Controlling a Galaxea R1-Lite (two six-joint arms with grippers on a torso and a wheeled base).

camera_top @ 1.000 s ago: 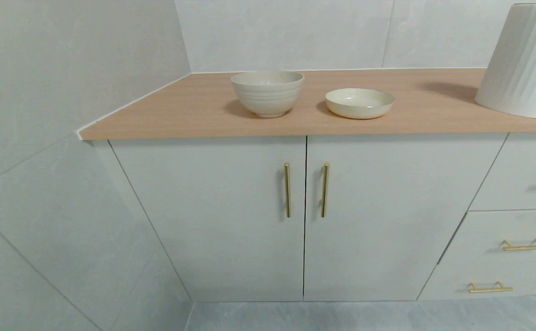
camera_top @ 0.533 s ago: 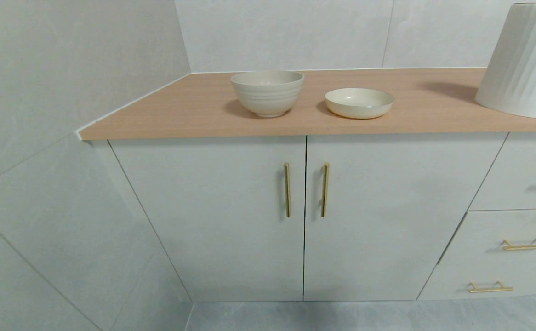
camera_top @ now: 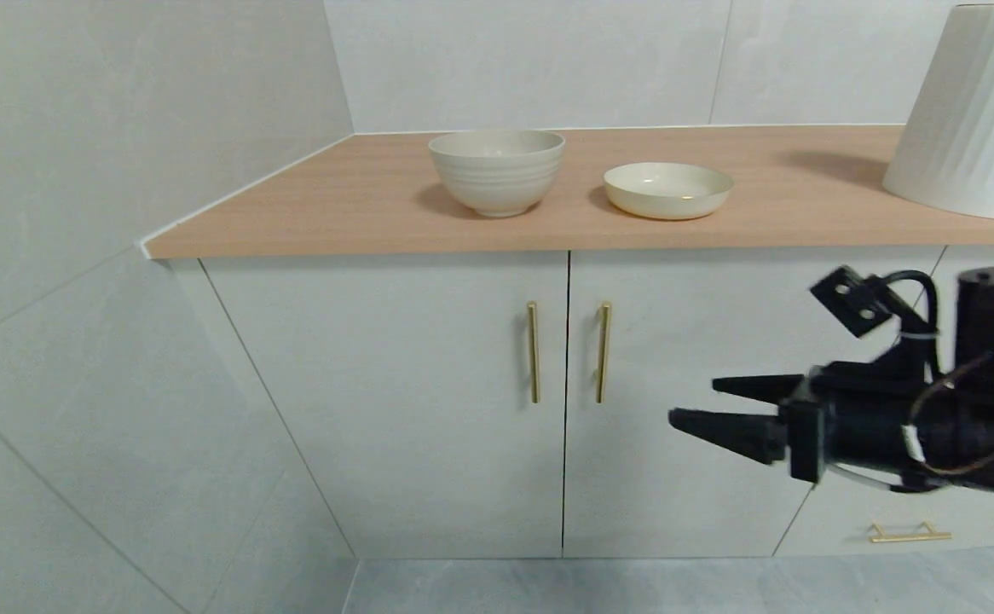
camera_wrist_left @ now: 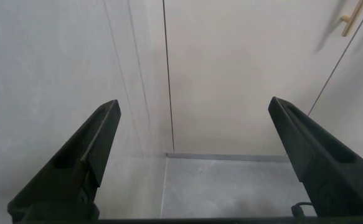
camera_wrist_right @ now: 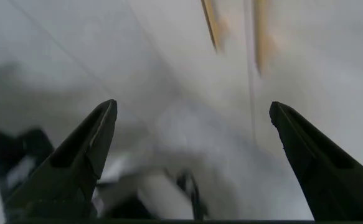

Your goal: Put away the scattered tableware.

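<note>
**newbie_q:** Why's nothing picked up yet? The left jaws hang spread wide with nothing between them, just the cupboard front and floor (camera_wrist_left: 231, 186) ahead.

**bot_watcher:** My guess is the cupboard is where it all goes, and both doors are shut. The deep bowl (camera_top: 497, 170) and shallow dish (camera_top: 667, 189) sit side by side, not touching, on the worktop (camera_top: 335, 213). That's up above the right jaws and well apart from them. The nearer door handle (camera_top: 603, 351) is just ahead of those jaws, near but untouched.

**newbie_q:** And the arm?

**bot_watcher:** The right arm (camera_top: 915, 418) lies level across the right-hand door, jaws parted and empty, tips aimed at that handle. Looks like door first, dishes after.
</note>
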